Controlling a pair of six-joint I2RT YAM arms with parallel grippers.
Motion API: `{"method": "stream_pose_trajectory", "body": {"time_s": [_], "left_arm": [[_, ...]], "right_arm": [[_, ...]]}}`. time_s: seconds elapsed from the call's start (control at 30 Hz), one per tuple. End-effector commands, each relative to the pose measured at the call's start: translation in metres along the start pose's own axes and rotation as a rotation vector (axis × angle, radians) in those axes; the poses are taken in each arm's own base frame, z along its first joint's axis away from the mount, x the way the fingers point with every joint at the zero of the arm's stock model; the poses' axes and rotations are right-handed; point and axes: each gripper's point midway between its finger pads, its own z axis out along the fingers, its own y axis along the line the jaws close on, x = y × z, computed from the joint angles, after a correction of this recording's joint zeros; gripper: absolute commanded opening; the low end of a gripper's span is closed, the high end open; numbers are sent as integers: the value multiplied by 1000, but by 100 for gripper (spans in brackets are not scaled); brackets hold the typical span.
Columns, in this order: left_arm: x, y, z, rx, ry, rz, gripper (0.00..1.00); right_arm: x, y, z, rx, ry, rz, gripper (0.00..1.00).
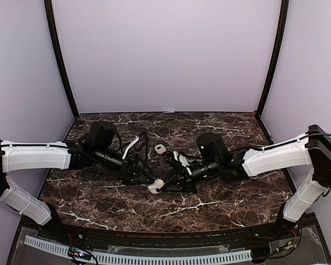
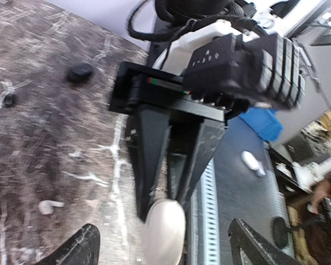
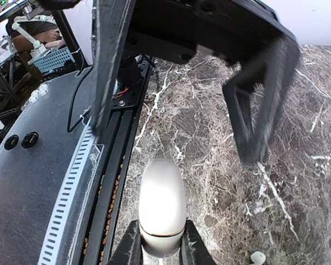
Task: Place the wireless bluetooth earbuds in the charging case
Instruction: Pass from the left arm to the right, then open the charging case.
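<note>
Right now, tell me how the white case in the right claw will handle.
The white case looks smooth and rounded, so it may slip in the right claw, pinched only at one end. Set down, its pebble shape could rock or spin.

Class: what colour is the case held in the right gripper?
The case is white, shown best in the right wrist view.

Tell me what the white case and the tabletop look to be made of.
The case is likely moulded plastic, smooth and semi-glossy: soft highlights on its rounded shell and a thin seam across it. The tabletop shows a dark brown marble pattern with white veins and a faint sheen. It may be real stone or printed laminate; the look leaves that open.
</note>
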Motion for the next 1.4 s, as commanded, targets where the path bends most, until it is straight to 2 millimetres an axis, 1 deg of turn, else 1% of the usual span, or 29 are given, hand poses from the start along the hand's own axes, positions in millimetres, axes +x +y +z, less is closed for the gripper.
{"method": "stream_pose_trajectory", "body": {"time_s": [0.0, 0.07, 0.13, 0.23, 0.33, 0.4, 0.43, 0.57, 0.63, 0.7, 0.8, 0.93, 0.97, 1.0, 1.03, 1.1, 1.2, 1.37], "left_arm": [[-1, 18, -21, -213, -107, 79, 83], [-3, 17, -28, -241, -157, 92, 80], [-1, 10, -30, -214, -177, 113, 78], [7, 7, -29, -185, -168, 122, 70], [14, 6, -23, -155, -143, 119, 64], [16, 6, -18, -129, -130, 112, 64], [17, 6, -15, -123, -121, 111, 65], [20, 12, -3, -135, -90, 121, 67], [18, 13, 0, -135, -85, 125, 61], [15, 13, 2, -133, -85, 127, 54], [13, 10, 4, -111, -83, 128, 38], [13, 7, 6, -83, -88, 112, 27], [14, 7, 7, -73, -85, 100, 22], [14, 4, 9, -46, -83, 82, 16], [16, 0, 10, -9, -83, 61, 12], [13, -8, 11, 56, -99, 29, 7], [14, -7, 14, 130, -89, -84, 4], [12, -18, 13, 233, -99, -201, 4]], "right_arm": [[-13, 6, -9, -9, -83, 18, 0], [-15, 5, -10, 3, -97, 27, 0], [-18, 6, -11, 0, -109, 42, 0], [-22, 6, -11, -4, -121, 63, 0], [-22, 5, -10, 0, -114, 64, 0], [-21, 5, -10, -1, -110, 64, 0], [-21, 5, -9, -5, -109, 64, 0], [-19, 4, -6, -17, -96, 67, 0], [-18, 4, -4, -20, -86, 66, 0], [-17, 3, -3, -22, -78, 63, 0], [-17, 2, -3, -16, -69, 55, 0], [-16, 1, -3, -11, -61, 50, 0], [-16, 2, -3, -11, -60, 47, 0], [-16, 2, -4, -12, -59, 44, 0], [-15, 3, -4, -13, -57, 38, 0], [-13, 6, -4, -17, -47, 18, 0], [-7, 13, -3, -19, -24, -26, 0], [0, 21, -3, -12, -4, -71, 0]]}}
